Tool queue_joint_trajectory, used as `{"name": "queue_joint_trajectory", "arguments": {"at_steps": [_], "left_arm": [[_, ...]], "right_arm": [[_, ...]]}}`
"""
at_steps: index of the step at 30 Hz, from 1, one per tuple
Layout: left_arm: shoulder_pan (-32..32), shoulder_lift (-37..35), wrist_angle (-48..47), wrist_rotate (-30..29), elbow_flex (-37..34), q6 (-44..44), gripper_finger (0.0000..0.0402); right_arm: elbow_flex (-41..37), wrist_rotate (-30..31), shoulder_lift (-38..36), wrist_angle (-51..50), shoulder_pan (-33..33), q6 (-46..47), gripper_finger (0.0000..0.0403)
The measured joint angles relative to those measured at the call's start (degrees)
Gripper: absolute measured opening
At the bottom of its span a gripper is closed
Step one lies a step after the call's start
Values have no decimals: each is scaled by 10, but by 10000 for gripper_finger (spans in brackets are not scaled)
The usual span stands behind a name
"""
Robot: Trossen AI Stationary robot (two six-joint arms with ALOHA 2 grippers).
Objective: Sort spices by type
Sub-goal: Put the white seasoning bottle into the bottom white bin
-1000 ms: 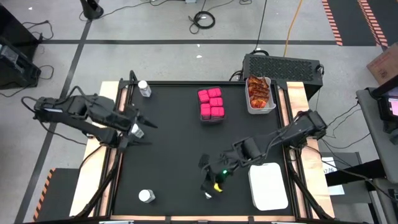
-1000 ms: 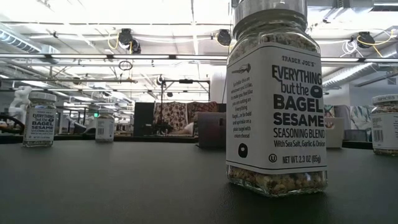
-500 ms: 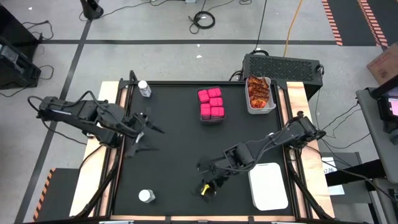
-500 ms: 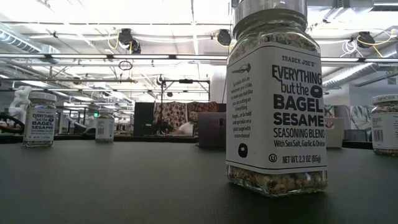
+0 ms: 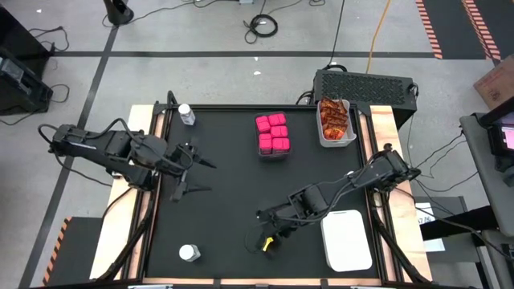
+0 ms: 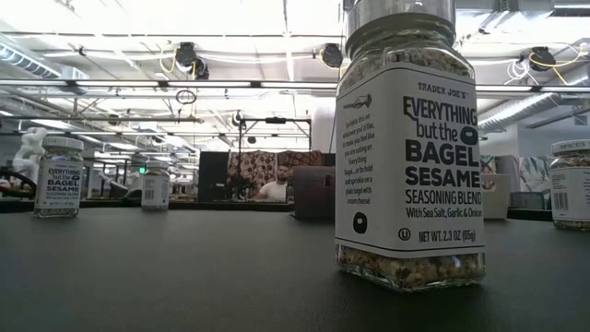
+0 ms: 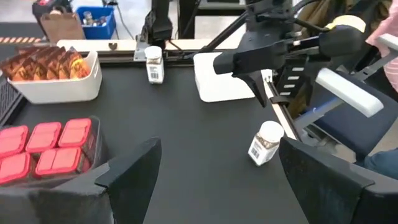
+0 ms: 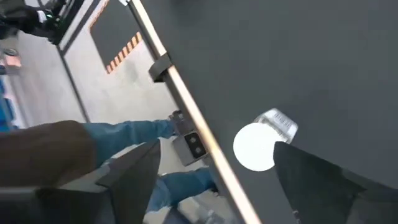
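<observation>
The spices are in three groups. Pink packs (image 5: 273, 134) lie in a dark tray, and orange-red sachets (image 5: 336, 120) fill a white bin. Clear jars with white lids are scattered: one (image 5: 186, 115) at the far left, and one (image 5: 189, 253) at the near left, upright on the mat beyond my right gripper (image 5: 269, 225). That gripper is open and slants down; the jar's lid (image 8: 255, 147) shows between its spread fingers. My left gripper (image 5: 197, 172) hovers open over the table's left side, holding nothing.
A white bin (image 5: 347, 239) sits at the near right, beside my right arm. Another jar (image 7: 154, 64) stands by the table's right edge. In the low view several jars stand upright, one (image 6: 410, 148) close to the camera. A person's legs (image 8: 143, 130) show beyond the near edge.
My right gripper has opened and tipped further down. The near-left jar still stands upright on the mat beyond it. My left gripper has drifted a little toward the table's right, staying open.
</observation>
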Motion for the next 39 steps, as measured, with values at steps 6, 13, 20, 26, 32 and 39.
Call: {"name": "queue_joint_trajectory", "arguments": {"at_steps": [6,13,20,26,32,39], "left_arm": [[0,0,-19,-7,0,-14,328],[0,0,-32,-10,0,-16,328],[0,0,-41,-30,0,-4,329],[0,0,-41,-34,0,9,329],[0,0,-43,-35,0,10,329],[0,0,-54,-35,1,11,329]], "right_arm": [[0,17,29,2,15,-76,317],[0,106,42,-1,42,-200,315],[0,133,42,-23,46,-233,315],[0,132,42,-25,47,-325,315],[-2,114,61,-22,55,-355,315],[-2,104,92,-5,64,-431,315]]}}
